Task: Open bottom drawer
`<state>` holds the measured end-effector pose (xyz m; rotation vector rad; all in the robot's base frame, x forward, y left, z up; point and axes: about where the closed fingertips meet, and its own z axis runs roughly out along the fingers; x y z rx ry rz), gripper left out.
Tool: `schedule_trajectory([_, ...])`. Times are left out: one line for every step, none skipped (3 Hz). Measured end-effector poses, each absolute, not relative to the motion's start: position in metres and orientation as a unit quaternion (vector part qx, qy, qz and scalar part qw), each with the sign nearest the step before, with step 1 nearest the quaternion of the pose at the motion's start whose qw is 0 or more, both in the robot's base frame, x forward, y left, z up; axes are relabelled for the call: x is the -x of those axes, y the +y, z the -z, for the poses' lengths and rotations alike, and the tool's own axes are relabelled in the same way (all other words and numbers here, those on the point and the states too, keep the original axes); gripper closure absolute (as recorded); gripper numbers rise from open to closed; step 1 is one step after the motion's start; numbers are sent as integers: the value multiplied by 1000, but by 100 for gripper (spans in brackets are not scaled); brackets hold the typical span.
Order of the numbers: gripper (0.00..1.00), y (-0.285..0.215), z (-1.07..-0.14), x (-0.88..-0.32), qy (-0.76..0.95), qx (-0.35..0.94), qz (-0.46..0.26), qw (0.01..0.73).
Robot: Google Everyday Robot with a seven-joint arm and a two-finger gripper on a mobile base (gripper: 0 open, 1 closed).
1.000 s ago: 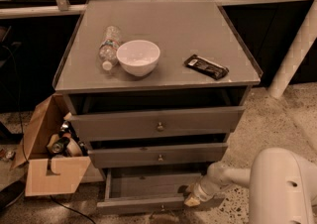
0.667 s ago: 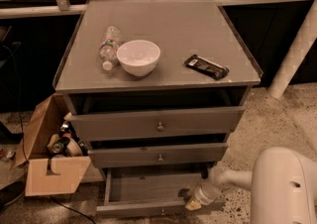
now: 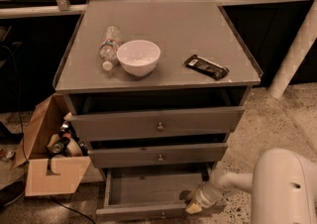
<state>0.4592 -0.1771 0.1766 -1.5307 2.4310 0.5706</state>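
Observation:
The grey cabinet (image 3: 158, 69) has three drawers. The bottom drawer (image 3: 143, 203) is pulled out, and its shallow grey tray (image 3: 148, 188) shows from above. Its slim front (image 3: 133, 213) is at the picture's lower edge, with the brass knob barely visible there. The middle drawer (image 3: 158, 156) and top drawer (image 3: 156, 125) stand slightly out. My gripper (image 3: 194, 207) is at the right front corner of the bottom drawer, on the end of the white arm (image 3: 223, 183).
A white bowl (image 3: 139, 57), a lying plastic bottle (image 3: 109, 44) and a dark snack packet (image 3: 206, 67) lie on the cabinet top. An open cardboard box (image 3: 49, 158) with items stands at the left on the floor. A white post (image 3: 297, 44) rises at right.
The bottom drawer has slid further out toward me. My gripper has moved with it, down and slightly right.

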Motion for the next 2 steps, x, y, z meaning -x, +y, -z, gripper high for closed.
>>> schedule_trajectory([100,-177,-180,-459,826,519,-194,106])
schedule_trajectory([100,-181,-179,-440,831,511,-198,96])
